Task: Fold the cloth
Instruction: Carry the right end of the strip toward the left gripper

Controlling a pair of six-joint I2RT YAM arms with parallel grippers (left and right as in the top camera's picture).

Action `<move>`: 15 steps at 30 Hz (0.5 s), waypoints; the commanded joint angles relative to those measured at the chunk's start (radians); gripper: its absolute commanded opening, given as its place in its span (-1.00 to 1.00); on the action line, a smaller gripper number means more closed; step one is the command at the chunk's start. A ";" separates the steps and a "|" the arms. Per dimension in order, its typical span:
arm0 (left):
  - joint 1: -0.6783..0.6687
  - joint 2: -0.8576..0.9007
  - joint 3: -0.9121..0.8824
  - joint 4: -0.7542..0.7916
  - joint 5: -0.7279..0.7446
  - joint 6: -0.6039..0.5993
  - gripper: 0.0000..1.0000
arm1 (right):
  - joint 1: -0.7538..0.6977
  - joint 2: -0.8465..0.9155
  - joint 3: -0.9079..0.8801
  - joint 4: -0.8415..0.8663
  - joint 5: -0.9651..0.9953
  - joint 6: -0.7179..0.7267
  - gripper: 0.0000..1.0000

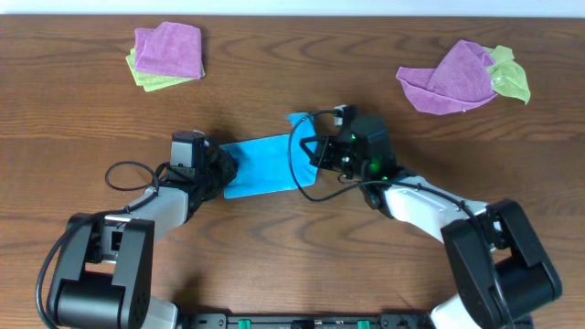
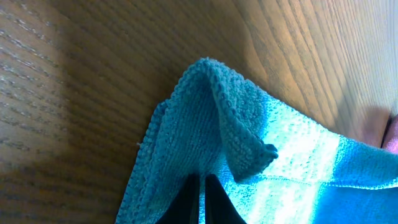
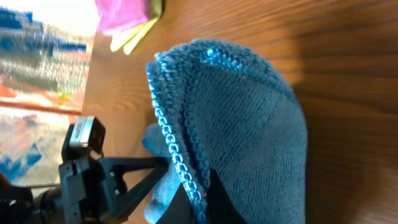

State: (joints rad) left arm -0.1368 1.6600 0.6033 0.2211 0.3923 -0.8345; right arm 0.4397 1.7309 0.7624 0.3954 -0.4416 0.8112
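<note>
The sky-blue cloth (image 1: 265, 164) lies stretched between my two grippers at the table's middle. My left gripper (image 1: 222, 174) is shut on its left end; the left wrist view shows the dark fingertips (image 2: 202, 190) pinched together on the cloth (image 2: 249, 155), which bunches into a ridge above them. My right gripper (image 1: 311, 151) is shut on the right end, lifted a little off the wood. In the right wrist view the fingers (image 3: 202, 199) clamp the cloth's stitched edges (image 3: 236, 118), which drape over them.
A folded purple cloth on a light-green one (image 1: 167, 53) lies at the back left. A crumpled purple cloth (image 1: 452, 80) with a light-green one (image 1: 510, 78) lies at the back right. The left arm (image 3: 93, 180) shows in the right wrist view.
</note>
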 commanded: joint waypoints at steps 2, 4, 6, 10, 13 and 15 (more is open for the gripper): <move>-0.001 0.009 0.039 -0.001 0.001 0.014 -0.88 | 0.031 -0.017 0.057 -0.030 -0.004 -0.039 -0.98; -0.001 0.009 0.041 -0.007 0.011 0.019 -0.88 | 0.047 -0.017 0.079 -0.043 -0.004 -0.046 -0.97; -0.001 0.009 0.041 -0.008 0.024 0.027 -0.88 | 0.063 -0.017 0.098 -0.061 -0.004 -0.055 -0.97; 0.000 0.006 0.042 -0.007 0.041 0.029 -0.88 | 0.092 -0.017 0.128 -0.102 -0.003 -0.074 -0.98; 0.006 -0.006 0.053 -0.031 0.071 0.063 -0.88 | 0.116 -0.017 0.144 -0.132 0.007 -0.085 -0.97; 0.011 -0.021 0.072 -0.076 0.072 0.098 -0.88 | 0.132 -0.017 0.154 -0.148 0.020 -0.088 -0.97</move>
State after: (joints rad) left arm -0.1333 1.6596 0.6361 0.1745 0.4381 -0.7998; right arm 0.5488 1.7309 0.8886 0.2565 -0.4362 0.7509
